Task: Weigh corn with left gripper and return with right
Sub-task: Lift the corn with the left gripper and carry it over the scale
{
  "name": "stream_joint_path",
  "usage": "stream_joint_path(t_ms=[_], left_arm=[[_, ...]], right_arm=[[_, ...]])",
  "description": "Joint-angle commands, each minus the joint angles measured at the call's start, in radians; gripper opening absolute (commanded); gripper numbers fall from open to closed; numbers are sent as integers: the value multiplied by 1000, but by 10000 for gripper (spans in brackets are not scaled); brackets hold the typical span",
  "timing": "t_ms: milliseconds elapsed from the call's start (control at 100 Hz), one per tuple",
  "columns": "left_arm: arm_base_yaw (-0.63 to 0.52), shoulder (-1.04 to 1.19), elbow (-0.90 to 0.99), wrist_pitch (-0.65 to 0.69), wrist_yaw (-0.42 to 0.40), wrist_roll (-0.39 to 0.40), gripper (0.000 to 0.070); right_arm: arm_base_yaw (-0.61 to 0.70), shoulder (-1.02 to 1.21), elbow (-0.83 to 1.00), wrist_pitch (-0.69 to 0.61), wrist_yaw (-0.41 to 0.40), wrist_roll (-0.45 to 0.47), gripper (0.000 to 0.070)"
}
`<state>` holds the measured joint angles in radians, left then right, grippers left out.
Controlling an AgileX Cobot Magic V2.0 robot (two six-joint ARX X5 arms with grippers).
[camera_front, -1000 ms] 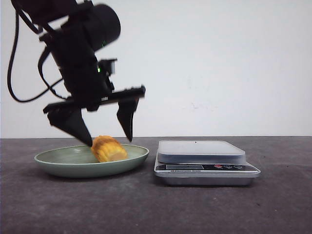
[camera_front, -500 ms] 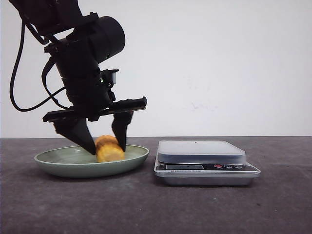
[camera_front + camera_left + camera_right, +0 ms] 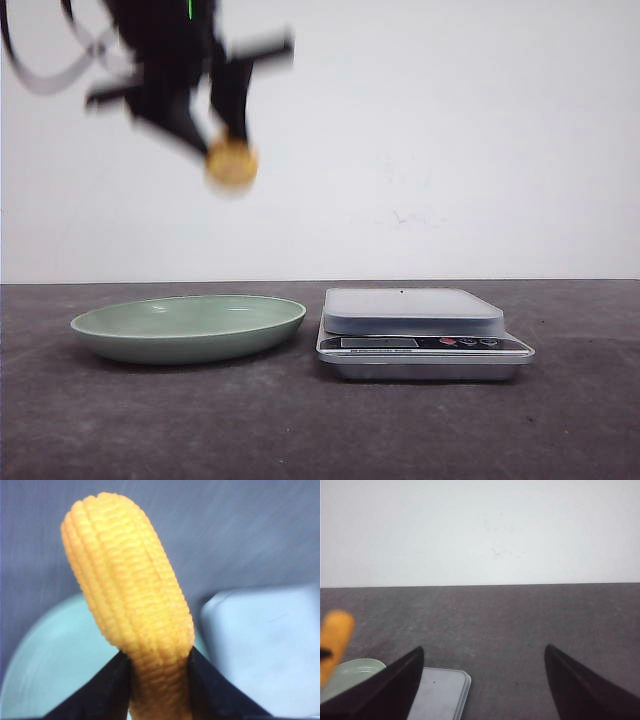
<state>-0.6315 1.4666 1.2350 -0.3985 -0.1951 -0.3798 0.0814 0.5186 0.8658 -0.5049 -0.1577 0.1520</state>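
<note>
My left gripper (image 3: 212, 140) is shut on the yellow-orange corn (image 3: 231, 164) and holds it high above the green plate (image 3: 188, 327); it is blurred by motion. In the left wrist view the ridged corn (image 3: 131, 595) stands pinched between the two black fingers (image 3: 102, 692), with the plate (image 3: 55, 670) and the scale's tray (image 3: 265, 650) below. My right gripper (image 3: 482, 652) is open and empty over the dark table; it does not show in the front view. The corn shows at the edge of the right wrist view (image 3: 334, 640).
A silver kitchen scale (image 3: 420, 330) with a pale tray stands right of the plate on the dark table (image 3: 320, 420). It also shows in the right wrist view (image 3: 442, 692). A white wall lies behind.
My left gripper closed on the corn in the plate and lifted it high above the plate. The plate now holds nothing.
</note>
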Motion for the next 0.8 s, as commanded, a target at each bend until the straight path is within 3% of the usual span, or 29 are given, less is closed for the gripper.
stream_joint_path(t_ms=[0,320,790], left_arm=[[-36,-6,49,-7,26,36,10],[-194,120,254,-26,54,35,11],[-218,420,278,39,31,-1,10]], right_arm=[[2,3,18,10,0,-13,487],[2,3,18,2,0,-13,487],[2,2,18,1,0,-13,488]])
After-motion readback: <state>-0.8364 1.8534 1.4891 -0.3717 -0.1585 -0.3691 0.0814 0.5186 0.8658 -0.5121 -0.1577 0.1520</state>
